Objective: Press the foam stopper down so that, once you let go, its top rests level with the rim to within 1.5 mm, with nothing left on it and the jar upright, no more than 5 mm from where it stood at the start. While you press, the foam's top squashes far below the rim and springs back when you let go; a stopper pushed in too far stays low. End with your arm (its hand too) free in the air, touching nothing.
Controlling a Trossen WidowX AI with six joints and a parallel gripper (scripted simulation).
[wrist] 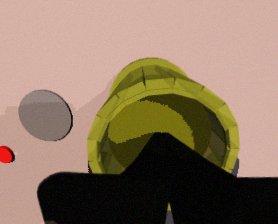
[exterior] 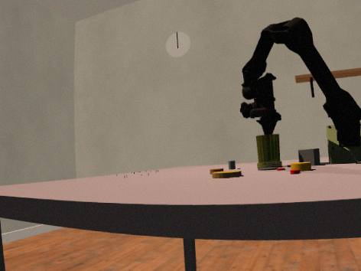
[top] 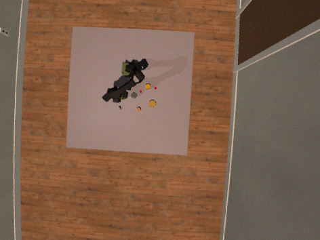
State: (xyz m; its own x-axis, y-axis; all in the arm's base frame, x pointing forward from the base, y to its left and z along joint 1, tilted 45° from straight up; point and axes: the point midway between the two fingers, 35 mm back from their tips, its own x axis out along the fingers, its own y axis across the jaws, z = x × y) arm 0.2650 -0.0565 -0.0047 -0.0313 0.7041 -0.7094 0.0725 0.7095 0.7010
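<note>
An olive-green ribbed jar stands upright on the pale table. In the wrist view the jar opens toward me, and the yellow-green foam stopper sits inside, below the rim. My gripper is shut with nothing between the fingers. Its tip points straight down into the jar mouth and rests on the foam. In the wrist view the black fingers cover the near part of the stopper. In the overhead view the arm hides most of the jar.
A grey disc and a small red piece lie on the table left of the jar in the wrist view. Yellow discs, a grey block and a small grey cylinder stand nearby. The arm's base is at the right.
</note>
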